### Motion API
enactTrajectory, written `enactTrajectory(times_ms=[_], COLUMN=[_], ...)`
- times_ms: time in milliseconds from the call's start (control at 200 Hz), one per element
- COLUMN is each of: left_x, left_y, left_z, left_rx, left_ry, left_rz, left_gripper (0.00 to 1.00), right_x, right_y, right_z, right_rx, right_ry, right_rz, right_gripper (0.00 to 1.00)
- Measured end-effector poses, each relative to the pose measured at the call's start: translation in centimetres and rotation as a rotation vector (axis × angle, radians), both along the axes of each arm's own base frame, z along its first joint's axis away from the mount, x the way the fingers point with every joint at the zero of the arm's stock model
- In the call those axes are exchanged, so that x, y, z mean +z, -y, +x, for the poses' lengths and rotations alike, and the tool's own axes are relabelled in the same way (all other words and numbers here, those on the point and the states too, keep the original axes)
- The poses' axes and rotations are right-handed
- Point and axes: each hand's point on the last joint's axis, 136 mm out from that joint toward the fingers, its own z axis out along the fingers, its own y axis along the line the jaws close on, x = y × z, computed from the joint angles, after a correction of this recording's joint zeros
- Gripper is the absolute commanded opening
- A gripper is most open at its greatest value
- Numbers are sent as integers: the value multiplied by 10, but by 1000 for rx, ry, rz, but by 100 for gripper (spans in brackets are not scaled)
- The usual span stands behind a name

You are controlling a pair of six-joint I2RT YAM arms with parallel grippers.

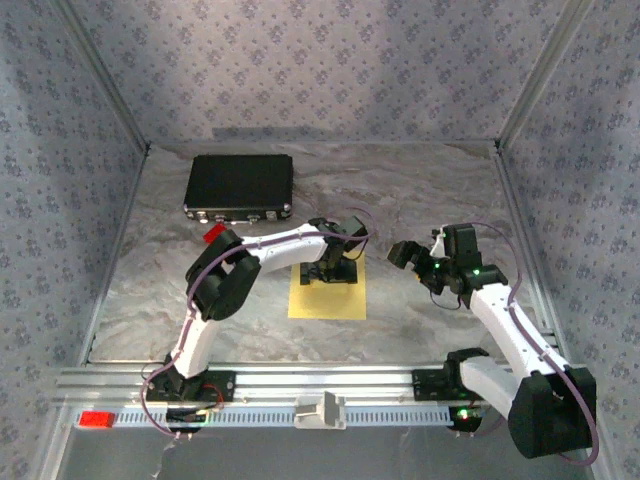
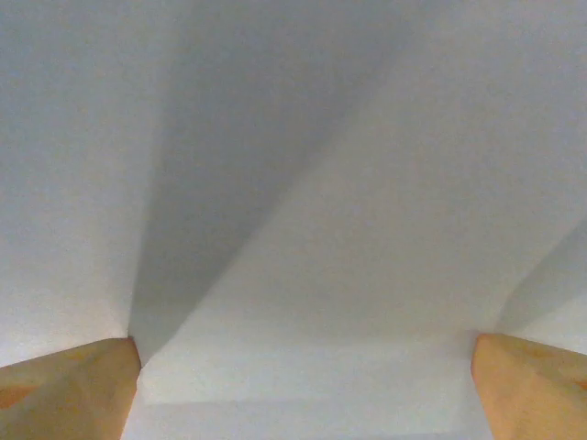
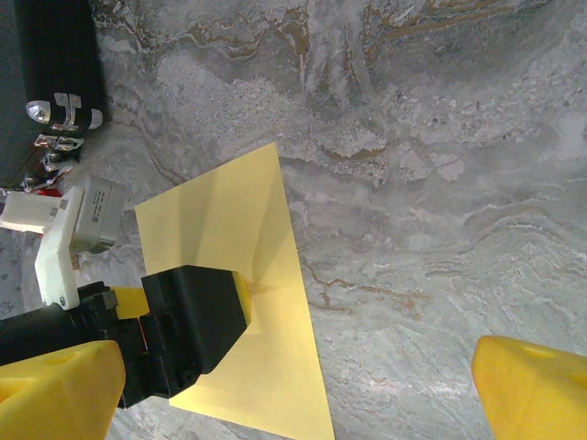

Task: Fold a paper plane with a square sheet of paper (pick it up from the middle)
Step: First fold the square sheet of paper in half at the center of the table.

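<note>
1. While L hand point(image 1: 334, 270) sits mid sheet point(image 1: 327, 300), fingers spread wide w/ paper between, sheet lies at desk point(image 1: 430, 200) centre.
2. R hand point(image 1: 408, 256), also open, hovers off sheet's right edge; L is nearer for the pickup.

paper point(image 1: 327, 304) centre hidden under left gripper point(image 1: 335, 271), black case point(image 3: 41, 55) cropped

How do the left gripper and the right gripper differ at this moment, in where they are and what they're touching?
The left gripper is down on the square sheet of paper, near its middle; the right gripper hangs over bare table, beside the sheet. The paper rises in a ridge between the left gripper's fingers; the right gripper has nothing between its own. Both are open, fingers spread wide.
</note>
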Motion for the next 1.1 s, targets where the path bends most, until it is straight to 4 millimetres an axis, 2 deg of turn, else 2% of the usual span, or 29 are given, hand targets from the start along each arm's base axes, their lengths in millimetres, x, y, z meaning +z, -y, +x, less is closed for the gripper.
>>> enactTrajectory(times_ms=[1099], left_x=[-2], left_y=[-1], left_z=[0], left_rx=[-6], left_ry=[12], left_rz=[17], left_gripper=[90], right_x=[-4], right_y=[3], right_z=[-3], right_rx=[-8], right_ry=[-22], right_rz=[-14], right_gripper=[99])
